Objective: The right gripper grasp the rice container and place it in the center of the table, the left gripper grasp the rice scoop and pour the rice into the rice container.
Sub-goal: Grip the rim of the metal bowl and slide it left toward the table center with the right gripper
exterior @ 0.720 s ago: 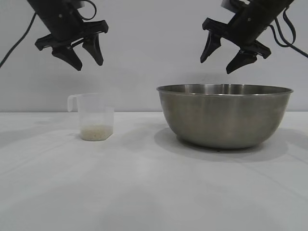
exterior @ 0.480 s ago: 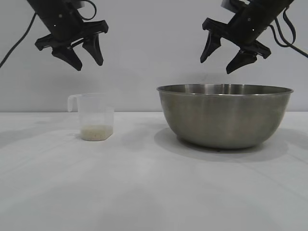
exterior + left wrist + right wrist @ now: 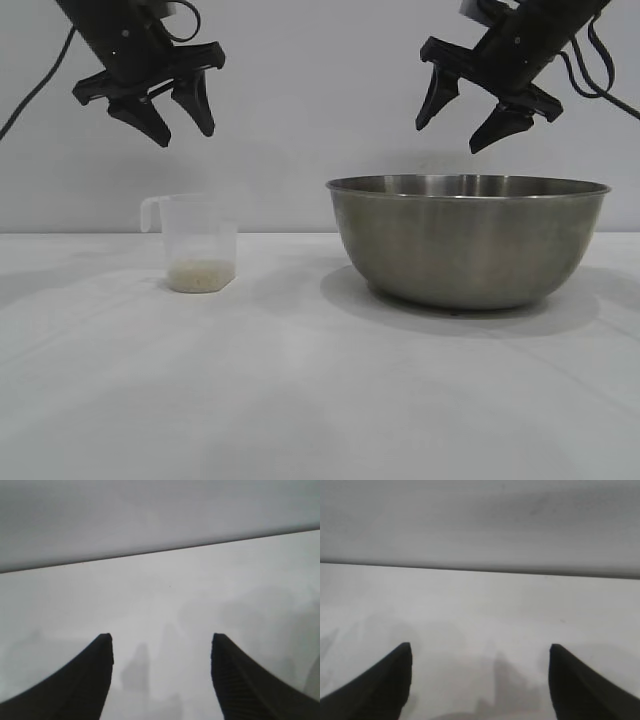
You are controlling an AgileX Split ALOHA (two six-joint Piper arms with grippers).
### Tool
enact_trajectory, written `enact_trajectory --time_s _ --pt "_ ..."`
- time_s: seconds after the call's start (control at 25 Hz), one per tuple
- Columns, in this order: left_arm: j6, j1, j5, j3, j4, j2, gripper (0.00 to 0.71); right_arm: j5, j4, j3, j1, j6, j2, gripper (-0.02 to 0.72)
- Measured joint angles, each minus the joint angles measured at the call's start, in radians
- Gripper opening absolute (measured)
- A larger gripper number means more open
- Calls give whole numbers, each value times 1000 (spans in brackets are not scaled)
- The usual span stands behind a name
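Bowl (image 3: 468,240) sits toward counter (image 3: 300,400) right edge, cup (image 3: 199,243) w/ rice (image 3: 200,274) toward left. Both pincers, right (image 3: 470,118) & left (image 3: 170,112), hang wide, empty. Steel prob slick, stiff; grip thin rim.

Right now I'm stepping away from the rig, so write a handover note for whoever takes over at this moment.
Left gripper: open, empty, raised above the rice scoop.
Right gripper: open, empty, raised above the rice container.
Things: the scoop stands upright on the table at the left, with the rice in its bottom. The steel container sits on the table at the right, apart from the scoop.
Done: nothing grasped.
Left: right gripper grasps the container and sets it at the table's centre; left gripper takes the scoop and pours the rice in.
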Motion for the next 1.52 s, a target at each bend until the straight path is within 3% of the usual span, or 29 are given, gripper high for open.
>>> enact_trajectory --time_s 0.52,0.64,0.88,1.0,1.24,1.52 --pt "0 0 47 -14 26 0 382 80 -5 -25 0 0 0 489" --pt "0 0 48 -40 28 0 382 147 -51 -78 0 15 0 489" --pt "0 0 50 -58 34 0 382 317 -244 -137 0 154 0 489" --pt "0 0 50 -58 34 0 382 396 -313 -137 0 200 -2 489" --pt "0 0 52 -58 34 0 382 455 -388 -137 -2 236 -37 489" --pt "2 0 52 -58 35 0 382 525 -422 -140 -19 266 -93 489"
